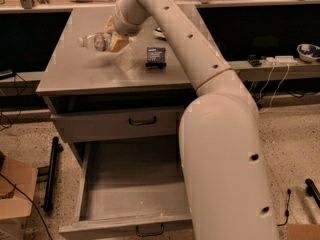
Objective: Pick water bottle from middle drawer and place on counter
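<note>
My gripper (111, 38) reaches over the left part of the counter (90, 71) and is shut on the water bottle (95, 40). The bottle is clear and crinkled and lies on its side in the fingers, with its cap end pointing left, just above the counter top. The middle drawer (130, 186) stands pulled out below, a flat grey tray with nothing in it, its dark handle (149, 230) at the front edge. My white arm (220, 134) crosses the right side of the view and hides the drawer's right wall.
A small dark packet (155, 56) lies on the counter right of the bottle. The upper drawer (142, 120) is closed. A cardboard box (15, 194) and a black bar (51, 174) are on the floor at left. A cluttered bench runs behind.
</note>
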You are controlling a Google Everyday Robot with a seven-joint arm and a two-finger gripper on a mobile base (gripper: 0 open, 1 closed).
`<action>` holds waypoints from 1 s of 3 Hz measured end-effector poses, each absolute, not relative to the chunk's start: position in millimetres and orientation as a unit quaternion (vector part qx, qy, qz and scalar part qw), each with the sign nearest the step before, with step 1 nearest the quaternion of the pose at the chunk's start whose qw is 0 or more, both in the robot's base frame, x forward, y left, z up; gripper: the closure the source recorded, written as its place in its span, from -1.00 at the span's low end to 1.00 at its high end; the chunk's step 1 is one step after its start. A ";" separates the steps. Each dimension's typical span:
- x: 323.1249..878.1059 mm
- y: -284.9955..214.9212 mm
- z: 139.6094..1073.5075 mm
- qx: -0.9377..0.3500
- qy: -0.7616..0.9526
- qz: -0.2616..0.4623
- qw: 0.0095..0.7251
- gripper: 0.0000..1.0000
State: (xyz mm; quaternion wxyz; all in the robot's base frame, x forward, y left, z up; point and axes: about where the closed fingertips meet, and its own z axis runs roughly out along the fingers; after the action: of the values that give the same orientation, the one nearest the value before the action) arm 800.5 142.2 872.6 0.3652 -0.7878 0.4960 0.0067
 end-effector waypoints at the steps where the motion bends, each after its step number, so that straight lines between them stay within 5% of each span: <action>1: 814.5 141.3 850.9 -0.795 0.504 -0.007 0.337 1.00; 3: 825.0 143.3 843.1 -0.789 0.515 -0.005 0.334 0.22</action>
State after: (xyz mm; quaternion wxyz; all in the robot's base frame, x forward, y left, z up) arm 825.0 143.3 843.1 0.3338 -0.7895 0.5151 -0.0052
